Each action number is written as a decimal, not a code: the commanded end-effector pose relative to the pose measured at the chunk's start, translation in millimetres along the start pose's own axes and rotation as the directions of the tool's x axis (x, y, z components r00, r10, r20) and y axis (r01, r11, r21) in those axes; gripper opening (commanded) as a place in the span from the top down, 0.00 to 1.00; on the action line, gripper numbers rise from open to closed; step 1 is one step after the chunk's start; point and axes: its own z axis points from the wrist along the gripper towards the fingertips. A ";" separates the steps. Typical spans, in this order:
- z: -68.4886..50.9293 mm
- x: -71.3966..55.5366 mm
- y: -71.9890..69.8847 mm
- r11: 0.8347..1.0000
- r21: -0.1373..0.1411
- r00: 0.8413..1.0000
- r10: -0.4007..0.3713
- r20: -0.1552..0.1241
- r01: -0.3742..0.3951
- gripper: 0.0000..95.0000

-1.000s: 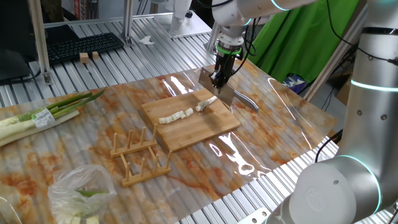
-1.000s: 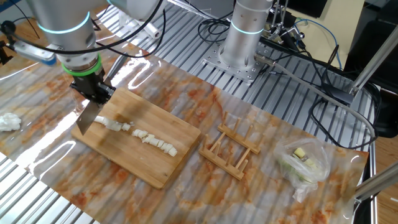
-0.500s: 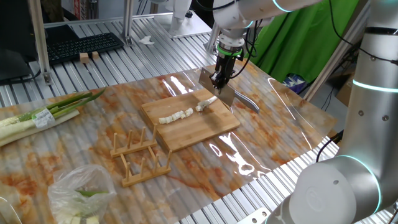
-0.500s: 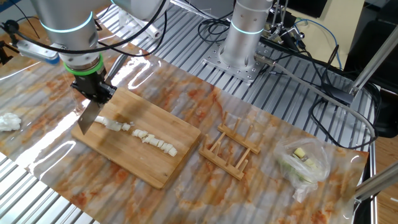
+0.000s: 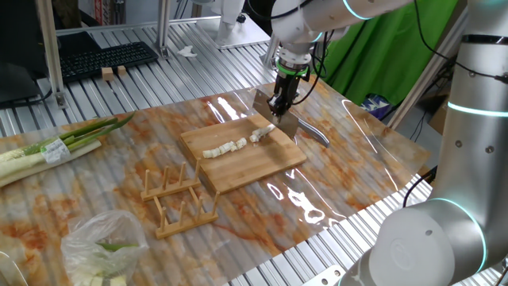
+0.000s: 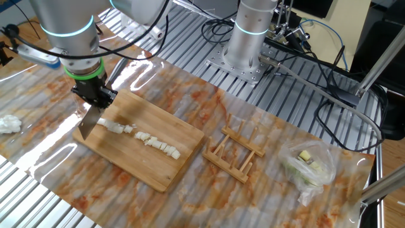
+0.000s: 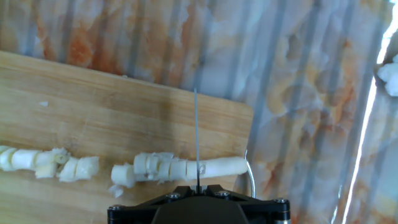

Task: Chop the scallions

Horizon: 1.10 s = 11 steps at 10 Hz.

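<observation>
The scallions (image 5: 236,144) lie as a row of pale stubby pieces across the wooden board (image 5: 254,167). My gripper (image 5: 279,102) is shut on a knife (image 5: 275,116) at the board's far right end. In the other fixed view the blade (image 6: 88,120) stands over the longest uncut piece at the left end of the scallions (image 6: 144,138). The hand view shows the thin blade edge (image 7: 196,134) crossing the scallions (image 7: 214,166) on the board (image 7: 124,106). I cannot tell if it touches them.
A green-and-white leek bundle (image 5: 55,147) lies at the left. A wooden rack (image 5: 178,199) stands in front of the board. A clear bag of green bits (image 5: 103,242) sits near the front left. A white lump (image 6: 7,123) lies beside the board.
My gripper and the knife have not visibly moved. The scallion pieces have not moved.
</observation>
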 end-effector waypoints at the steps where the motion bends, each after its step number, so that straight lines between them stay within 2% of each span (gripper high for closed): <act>1: 11.1 -3.6 -1.3 1.000 -0.005 1.000 -0.002 0.005 0.002 1.00; 2: 23.6 -6.5 -1.2 1.000 -0.013 1.000 -0.002 0.015 0.002 1.00; 3: 30.4 -7.9 -0.5 1.000 -0.025 1.000 -0.001 0.019 0.001 1.00; 4: 36.8 -9.3 0.0 1.000 -0.023 1.000 0.003 0.030 -0.002 1.00; 5: 37.7 -9.0 0.8 0.999 -0.039 0.999 0.011 0.031 -0.010 1.00; 6: 37.5 -9.0 0.7 1.000 -0.027 1.000 0.009 0.027 -0.008 1.00; 11: 35.0 -8.3 0.8 0.999 -0.035 0.999 0.021 0.029 -0.020 1.00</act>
